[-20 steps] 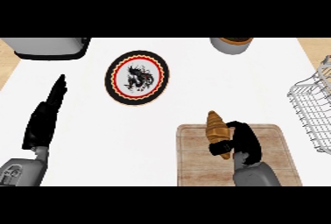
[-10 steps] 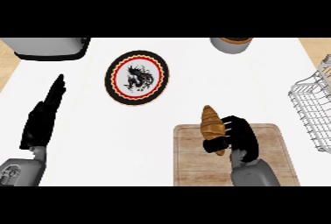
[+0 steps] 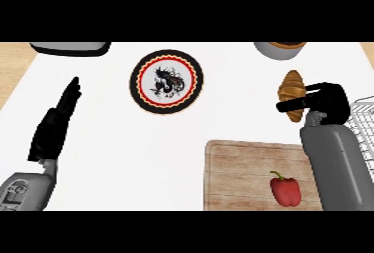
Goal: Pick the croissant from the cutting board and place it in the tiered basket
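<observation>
Lifted off the cutting board (image 3: 241, 170) since a moment ago: croissant (image 3: 291, 87) now up over the counter (image 3: 110, 148), right hand (image 3: 325, 101) fingers curled round it, just left of the basket (image 3: 364, 118). Transfer under way. Left hand (image 3: 55, 123) resting open at left.

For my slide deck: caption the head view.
Right hand holds the croissant beyond the cutting board, near the basket.
</observation>
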Available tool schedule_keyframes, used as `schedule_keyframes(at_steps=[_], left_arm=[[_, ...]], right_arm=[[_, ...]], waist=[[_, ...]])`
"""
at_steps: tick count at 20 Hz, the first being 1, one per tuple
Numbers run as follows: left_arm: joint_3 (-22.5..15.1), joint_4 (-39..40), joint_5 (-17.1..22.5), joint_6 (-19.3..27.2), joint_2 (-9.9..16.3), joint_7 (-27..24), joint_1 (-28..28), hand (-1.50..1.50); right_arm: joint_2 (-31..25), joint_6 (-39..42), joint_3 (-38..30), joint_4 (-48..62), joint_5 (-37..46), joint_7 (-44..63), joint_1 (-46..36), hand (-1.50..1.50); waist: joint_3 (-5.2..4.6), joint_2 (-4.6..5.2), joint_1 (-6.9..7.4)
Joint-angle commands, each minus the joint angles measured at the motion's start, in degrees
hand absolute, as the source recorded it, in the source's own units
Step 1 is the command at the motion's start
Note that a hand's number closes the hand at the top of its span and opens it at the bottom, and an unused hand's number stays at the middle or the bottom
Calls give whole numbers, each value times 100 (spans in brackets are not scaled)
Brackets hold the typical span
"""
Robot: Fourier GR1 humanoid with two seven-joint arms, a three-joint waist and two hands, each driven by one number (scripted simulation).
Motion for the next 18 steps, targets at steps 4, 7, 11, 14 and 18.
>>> schedule_keyframes(at_steps=[4,7,11,14,18], left_arm=[[-139,7,-36,-100,-56,-30,-157,0],[-186,31,-70,-80,-111,56,-280,0],[-166,16,-54,-95,-114,199,-430,0],[-236,51,-160,-1,-188,143,-337,0],[-128,140,-82,-78,-116,-16,-156,0]], right_arm=[[-1074,-955,-775,853,1757,1029,-1314,150],[-1340,-974,-834,1216,2591,1190,-1790,150],[-1587,-897,-978,1731,3516,1427,-2381,150],[-1693,-335,-982,2216,4177,1683,-2896,150],[-1681,65,-1188,2864,4595,1842,-3437,150]], waist=[[-23,55,238],[-16,38,271],[-5,14,296],[-10,-26,276],[-1,-52,232]])
